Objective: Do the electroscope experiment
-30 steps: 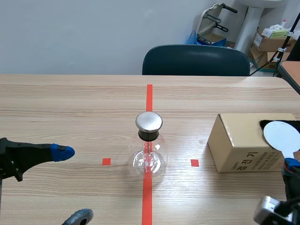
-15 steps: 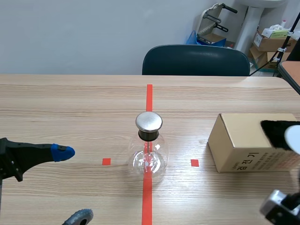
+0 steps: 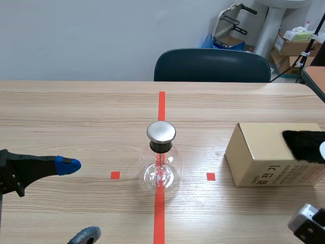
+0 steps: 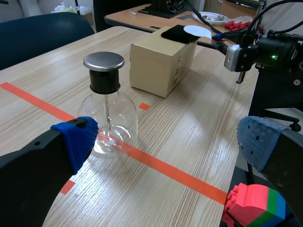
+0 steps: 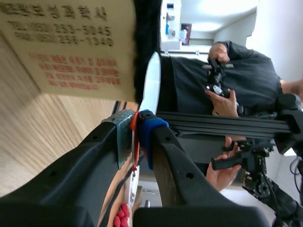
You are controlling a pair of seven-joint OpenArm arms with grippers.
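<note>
Right gripper [image 5: 135,127] pinches the seemingly light, stiff disc [image 5: 152,80] by its lower end; left gripper [image 3: 76,201] gapes lower left of the central, probably fragile flask [image 3: 161,168].

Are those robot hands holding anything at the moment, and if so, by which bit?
The right gripper holds a white disc by its thin orange-red handle, pinched between its fingers. The left gripper is open and holds nothing.
</note>
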